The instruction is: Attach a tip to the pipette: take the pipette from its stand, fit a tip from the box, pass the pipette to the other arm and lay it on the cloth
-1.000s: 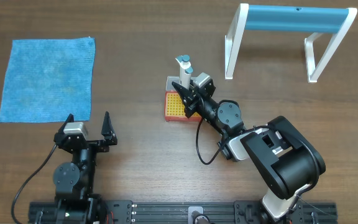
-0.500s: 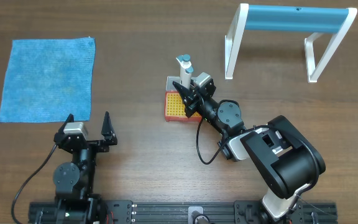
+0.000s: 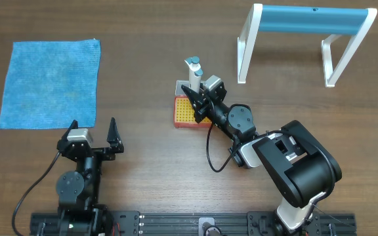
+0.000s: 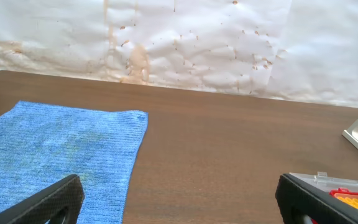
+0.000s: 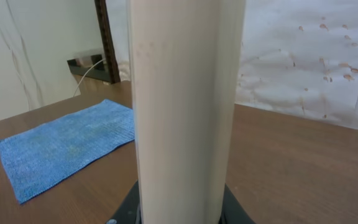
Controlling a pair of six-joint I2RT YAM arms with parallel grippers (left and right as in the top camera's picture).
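Clenched in right jaws: upright white blue-capped pipette point(image 3: 193, 71) at the orange-yellow tip box point(image 3: 185, 113) on the brown desk point(image 3: 143, 157). Close up in right wrist view, its pale barrel point(image 5: 182, 106), blue woven cloth point(image 5: 67, 149) behind. Left jaws released wide. No visible shift since earlier

Lab: pipette point(image 3: 193, 69) and tip box point(image 3: 184, 112)

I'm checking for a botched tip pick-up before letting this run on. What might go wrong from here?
1. The right gripper holds the white pipette with a blue top upright at the orange box of yellow tips; an off-centre press may miss a tip or shove the box.
2. The left gripper sits open beside the blue cloth, well apart from the pipette; the handover across that gap could let it slip.
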